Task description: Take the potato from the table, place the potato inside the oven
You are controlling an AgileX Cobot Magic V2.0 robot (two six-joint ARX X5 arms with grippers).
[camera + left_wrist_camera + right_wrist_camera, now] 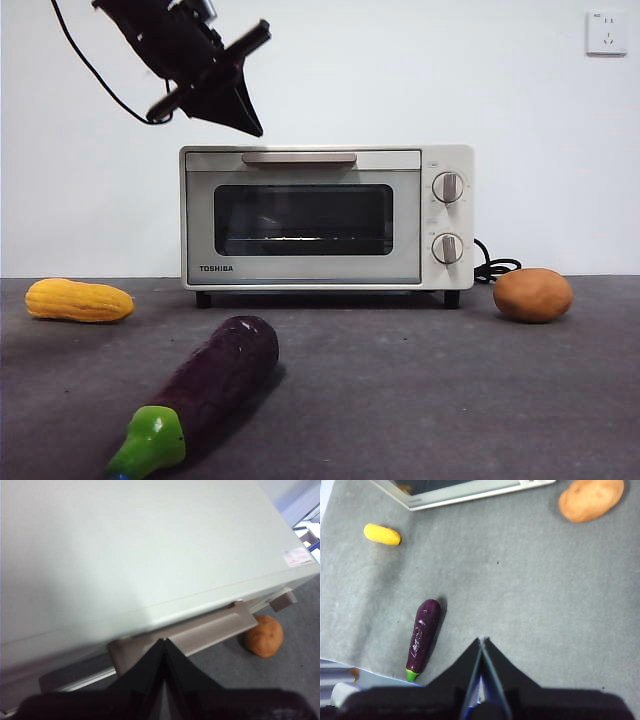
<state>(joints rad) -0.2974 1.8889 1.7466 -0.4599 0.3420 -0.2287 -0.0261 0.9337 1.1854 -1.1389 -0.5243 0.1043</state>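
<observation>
Left tool [164,645]: jaws pressed together with nothing between them; it hangs in the air above the oven's top, over the handle bar near its left end. In the front view it shows as the dark shape [240,85] at the upper left, tilted, with a black cable running off behind it.
Right tool [482,645]: jaws together and empty, held high over the bare table with the eggplant off to one side below it; it does not show in the front view.
Handle bar [200,630]: beige, running across the top of the door, just below the left tool's tips.
Oven [325,215]: cream-white, standing at the back of the table, door shut, dark glass window.
Writing: "TOSHIBA" in dark letters at the lower left of the door; a small white sticker with red print [298,556] sits on the oven's top, too blurred to read.
Knobs [447,187]: two round ones, one above the other, right of the door.
Cord [495,268]: black, looped behind the oven's right side.
Potato [533,295]: orange-brown, lying on the table just right of the oven, apart from both tools.
Table [420,390]: dark grey, matte.
Corn cob [78,300]: yellow, on the table left of the oven.
Eggplant [215,375]: purple, green stem toward the front camera, lying in front of the oven.
Wall socket [606,32]: white, upper right of the wall.
</observation>
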